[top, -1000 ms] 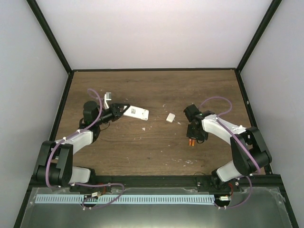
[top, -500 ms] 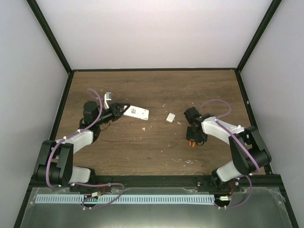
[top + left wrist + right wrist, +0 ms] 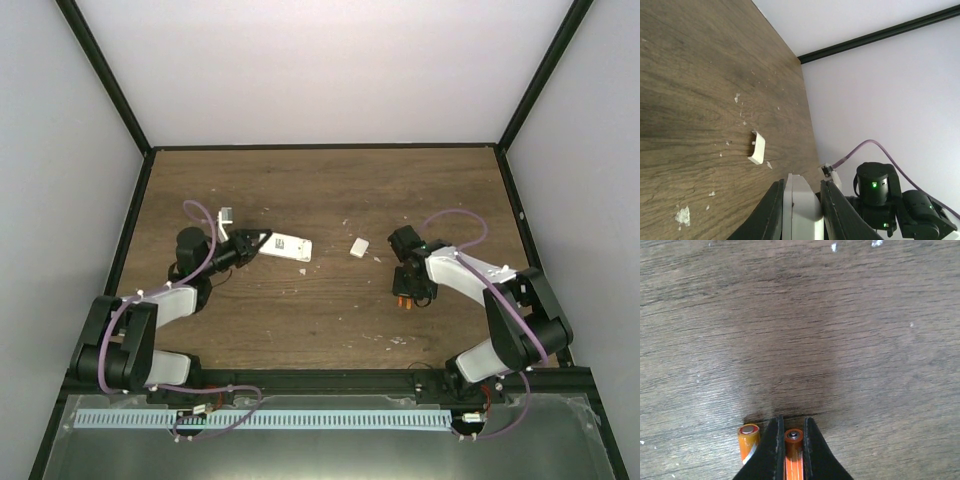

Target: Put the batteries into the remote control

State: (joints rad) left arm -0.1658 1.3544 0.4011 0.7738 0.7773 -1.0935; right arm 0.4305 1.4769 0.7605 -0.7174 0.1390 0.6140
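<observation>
Batteries (image 3: 403,299), two counted, both orange, on the right side of the wooden table (image 3: 330,190). First battery (image 3: 794,436) clamped between the closed fingers of the right gripper (image 3: 792,426), round end cap showing in the wrist view. Second battery (image 3: 748,436) loose on the wood, just outside one finger, touching it or nearly so; cannot tell which.

Right arm (image 3: 480,275) folded at the elbow, forearm reaching inward toward the table's middle, wrist tipped down over the wood.

Remote control (image 3: 285,245), one counted, a flat white slab left of centre, its left end pinched by the left gripper (image 3: 257,246), closed on it. Left arm (image 3: 165,300) sharply bent, forearm low and angled toward the right. In the left wrist view, a white slab held between two dark fingers (image 3: 771,210). Lifted or resting on the table: cannot tell.

Small white square piece (image 3: 359,247), one counted, alone on the wood between remote control and batteries, apart from both.

Arms, two counted, well apart from each other.
</observation>
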